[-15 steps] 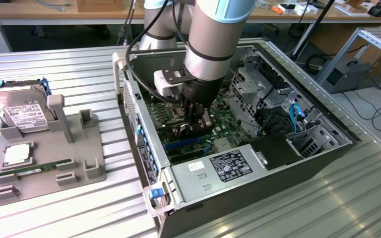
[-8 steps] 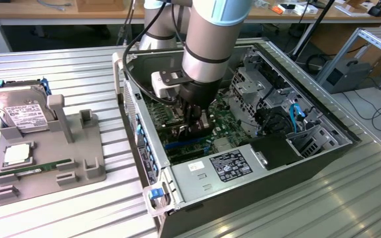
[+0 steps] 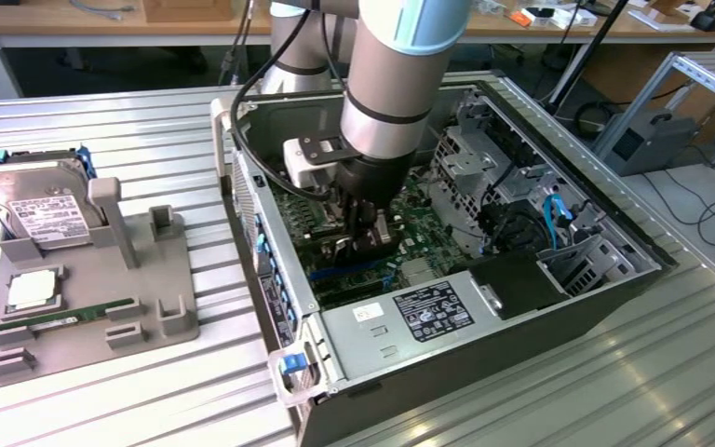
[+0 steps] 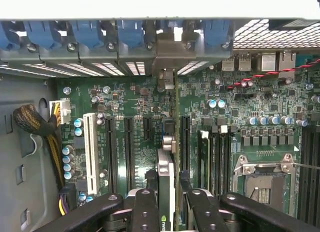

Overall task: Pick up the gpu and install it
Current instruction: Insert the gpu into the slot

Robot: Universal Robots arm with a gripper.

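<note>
My gripper (image 3: 368, 244) is down inside the open computer case (image 3: 606, 233), in the middle of the exterior frame; its two black fingers (image 4: 145, 212) stand a little apart and are closed on the gpu (image 4: 166, 184), which I hold edge-on between them; in the wrist picture the card runs as a thin vertical strip from the lower centre up toward the middle, its metal bracket end reaching the row of blue slot clips (image 4: 90, 34); it stands upright over the green motherboard (image 4: 250, 102), in line with the long black slots (image 4: 129, 147), whether it is already seated in one I cannot tell; a white slot (image 4: 90, 152) lies at the left of that picture, and the empty processor socket (image 4: 262, 179) at the lower right; at the exterior frame's left, on the ribbed metal table (image 3: 146, 391), a grey holder tray (image 3: 146, 279) carries a hard drive (image 3: 45, 212) upright and a green RAM stick (image 3: 66, 319) lying flat.
</note>
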